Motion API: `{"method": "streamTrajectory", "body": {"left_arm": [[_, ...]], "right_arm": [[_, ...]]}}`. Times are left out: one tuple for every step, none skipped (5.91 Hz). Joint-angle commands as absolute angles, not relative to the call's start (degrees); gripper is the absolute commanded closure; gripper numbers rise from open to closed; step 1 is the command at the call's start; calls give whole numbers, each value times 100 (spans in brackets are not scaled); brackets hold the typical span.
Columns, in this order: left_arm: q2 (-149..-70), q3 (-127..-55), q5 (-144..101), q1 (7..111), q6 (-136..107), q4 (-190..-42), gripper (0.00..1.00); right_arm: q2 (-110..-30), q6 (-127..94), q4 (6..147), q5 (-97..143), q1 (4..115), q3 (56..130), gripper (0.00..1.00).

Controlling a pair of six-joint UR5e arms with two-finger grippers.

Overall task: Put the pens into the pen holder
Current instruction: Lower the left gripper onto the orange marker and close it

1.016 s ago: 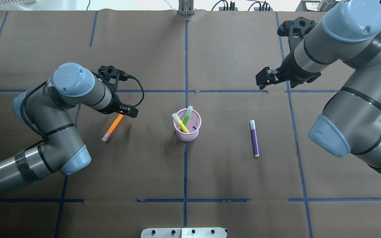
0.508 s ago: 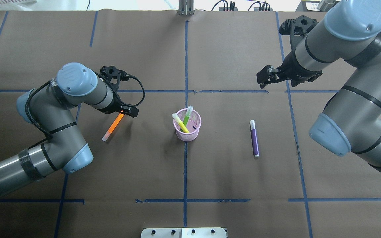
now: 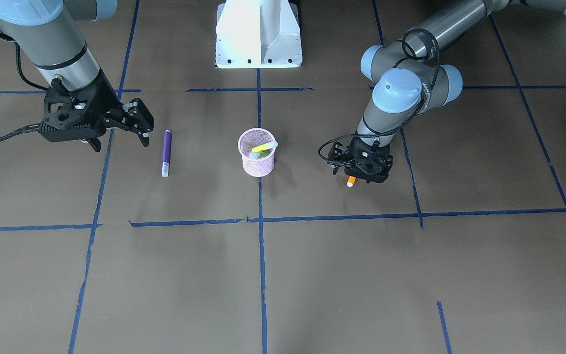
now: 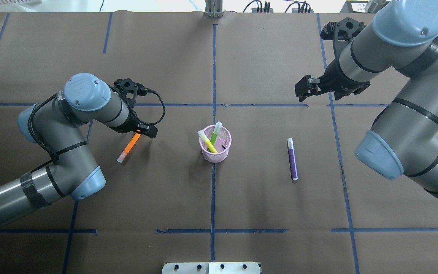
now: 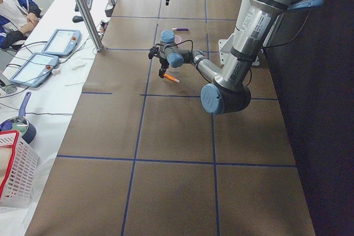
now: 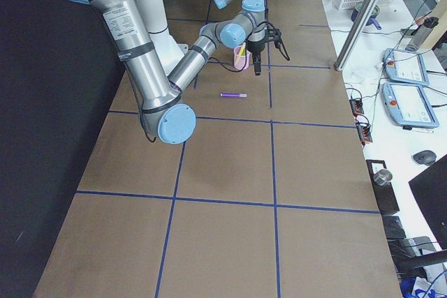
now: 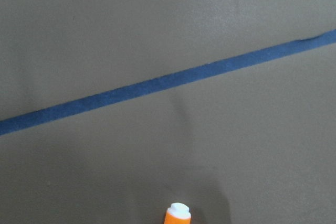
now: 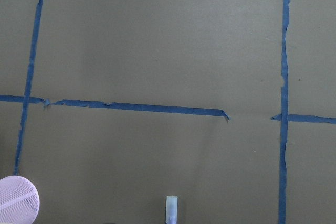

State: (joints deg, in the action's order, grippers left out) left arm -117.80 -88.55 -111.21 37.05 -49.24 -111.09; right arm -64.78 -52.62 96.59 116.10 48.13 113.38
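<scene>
The left gripper (image 4: 145, 130) hangs over the far end of the orange pen (image 4: 129, 146). The pen lies flat on the table (image 4: 173, 190), its long axis slanting from under the gripper leftward and nearer the robot, cap at the near end. The open jaws do not grip it yet. The holder (image 4: 215, 155) stands to the right. The purple pen (image 4: 292, 160) lies farther right, nearer than the right gripper (image 4: 302, 91), which is spread and empty.

Seeing brown paper cover (image 4: 264, 57), gridded with blue tape (image 4: 213, 68). Cables (image 4: 259, 5) along the far edge. On the white side bench (image 5: 55, 89): two pendants (image 5: 61, 41), white basket with red rim (image 5: 14, 178). Aluminium post (image 5: 83, 9) at its edge. Operator's blue-white sleeve (image 5: 14, 6) at the corner.
</scene>
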Motion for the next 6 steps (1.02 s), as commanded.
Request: {"method": "streamTrajectory", "body": {"left_arm": [[-11769,-8842,-11145,3700,-4922,-11109,8],[-11760,-8842,-11145,3700,-4913,-11101,10],[-11760,-8824,-11153,3700,-4896,-11101,12],[-11760,-8816,-11145,3700,-4896,-11092,17],[-11751,-8807,-11153,3700,-4887,-11092,24],[-11716,-8807,-11153,3700,-4887,-11100,30]], "right_arm": [[-6478,-5265,9659,11610,4816,11338,0],[-6478,-5265,9650,11610,4816,11338,0],[-6478,-5265,9650,11610,4816,11338,0],[-6486,-5265,9650,11610,4816,11338,0],[-6486,-5265,9650,11610,4816,11338,0],[-6486,-5265,9650,11610,4825,11347,0]]}}
